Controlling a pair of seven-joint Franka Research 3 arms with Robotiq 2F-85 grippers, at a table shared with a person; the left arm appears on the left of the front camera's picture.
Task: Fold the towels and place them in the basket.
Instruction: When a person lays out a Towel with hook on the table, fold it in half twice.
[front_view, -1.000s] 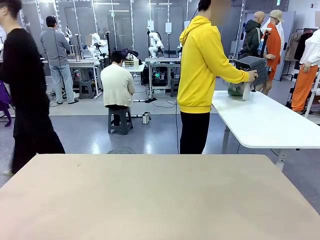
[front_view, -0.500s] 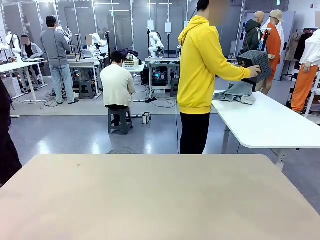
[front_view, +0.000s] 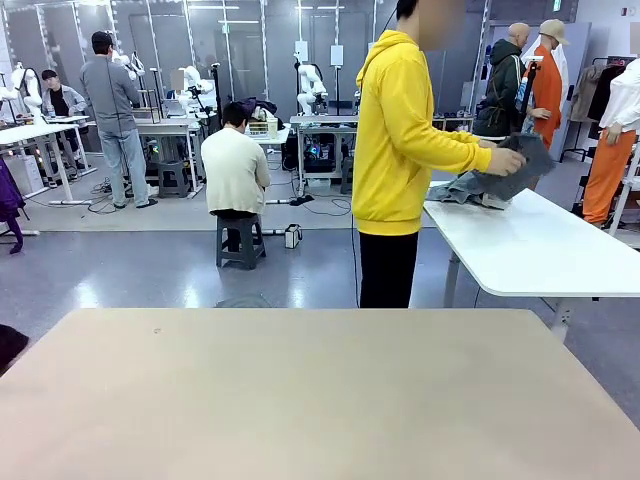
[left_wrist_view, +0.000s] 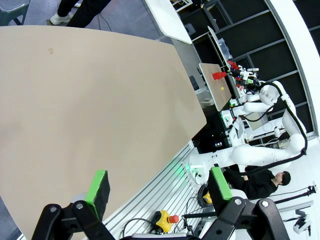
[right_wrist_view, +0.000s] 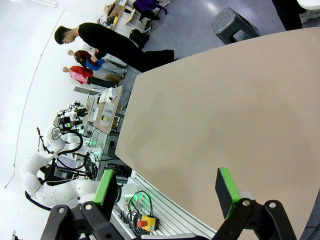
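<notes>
Currently both claws stand with fingers apart and grip nothing: the left gripper (left_wrist_view: 157, 182) and the right gripper (right_wrist_view: 165, 190) each hang above an edge of the smooth, matte beige tabletop (front_view: 300, 400). The towels (front_view: 462, 188) lie as a soft, crumpled grey-blue heap at the left end of a glossy white table (front_view: 540, 250) farther off. A person's hand (front_view: 505, 160) holds the dark grey basket (front_view: 535, 152), blurred, just beside that heap.

Basket (front_view: 534, 163): dark grey, motion-blurred, tilted, under a person's hand (front_view: 506, 160) at the far white table (front_view: 540, 250); towels (front_view: 458, 191): crumpled grey-blue heap on that table, touching the basket's lower edge.
</notes>
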